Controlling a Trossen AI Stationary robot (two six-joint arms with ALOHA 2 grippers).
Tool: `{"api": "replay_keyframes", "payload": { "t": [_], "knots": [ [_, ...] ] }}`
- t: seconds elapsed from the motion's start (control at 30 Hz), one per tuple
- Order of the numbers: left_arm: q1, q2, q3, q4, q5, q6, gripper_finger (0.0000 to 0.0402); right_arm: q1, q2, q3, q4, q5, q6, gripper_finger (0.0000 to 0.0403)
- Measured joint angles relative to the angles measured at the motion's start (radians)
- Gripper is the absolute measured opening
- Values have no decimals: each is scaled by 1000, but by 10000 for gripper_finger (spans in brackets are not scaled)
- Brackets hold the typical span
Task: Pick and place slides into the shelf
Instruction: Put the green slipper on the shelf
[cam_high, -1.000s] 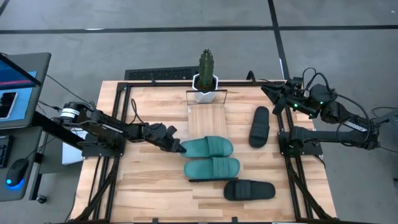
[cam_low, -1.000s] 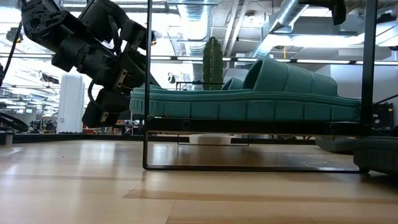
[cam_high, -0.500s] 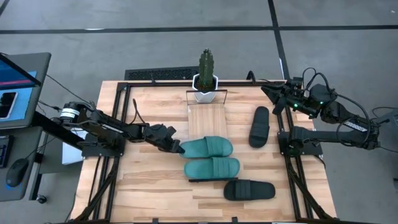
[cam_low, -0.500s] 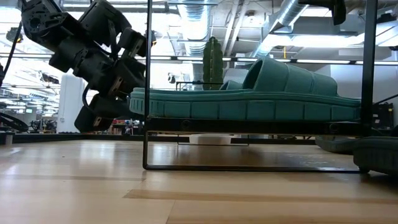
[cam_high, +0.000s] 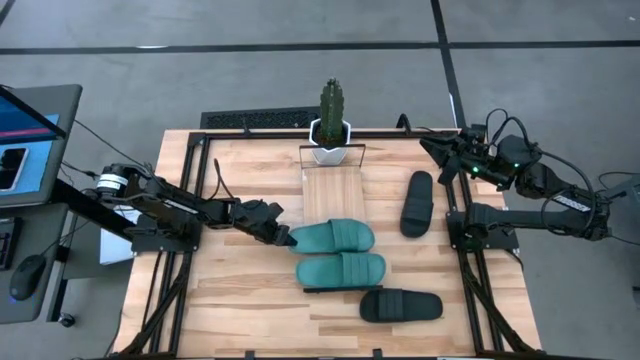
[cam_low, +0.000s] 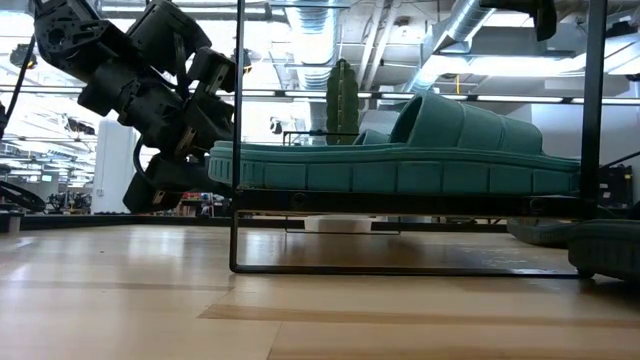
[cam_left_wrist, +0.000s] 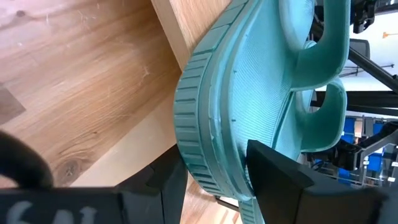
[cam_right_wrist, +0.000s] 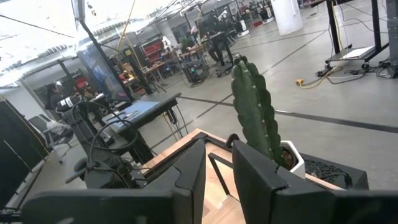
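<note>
Two teal slides lie side by side across the shelf's light-wood plank (cam_high: 335, 195), soles down: the farther one (cam_high: 335, 236) and the nearer one (cam_high: 342, 269), which fills the low view (cam_low: 400, 170). My left gripper (cam_high: 287, 237) is at the farther slide's heel end and part open around it. One black slide (cam_high: 417, 203) lies on the table right of the shelf, the other (cam_high: 400, 305) by the shelf's near end. My right gripper (cam_high: 440, 150) waits open above the table's far right corner. My left gripper has the farther teal slide's heel end (cam_left_wrist: 205, 155) between its two fingers, one finger (cam_left_wrist: 273, 174) on the footbed and the other (cam_left_wrist: 165, 183) under the sole. The fingers come slanting down from the table's left, along the slide. The slide lies flat on the shelf plank.
A cactus in a white pot (cam_high: 330, 130) stands at the shelf's far end. Black wire frames (cam_low: 235, 200) close the shelf's ends. Black metal rails (cam_high: 185, 250) run along the table's left and right sides. Bare wood lies left of the shelf.
My left gripper has shifted slightly toward the table's left and a little down, while staying at the slide's heel. Both teal slides have stayed where they were on the shelf.
</note>
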Motion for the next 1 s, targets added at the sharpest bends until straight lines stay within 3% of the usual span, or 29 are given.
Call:
{"api": "replay_keyframes", "payload": {
  "t": [0.43,0.73,1.0],
  "knots": [
    [0,0,4,8,-23,27,221,0,0,0,0,-4,0,71],
    [0,0,5,-100,20,26,211,0,0,0,0,-4,0,71],
    [0,0,5,-95,20,43,209,0,0,0,0,-5,0,71]
  ]
}}
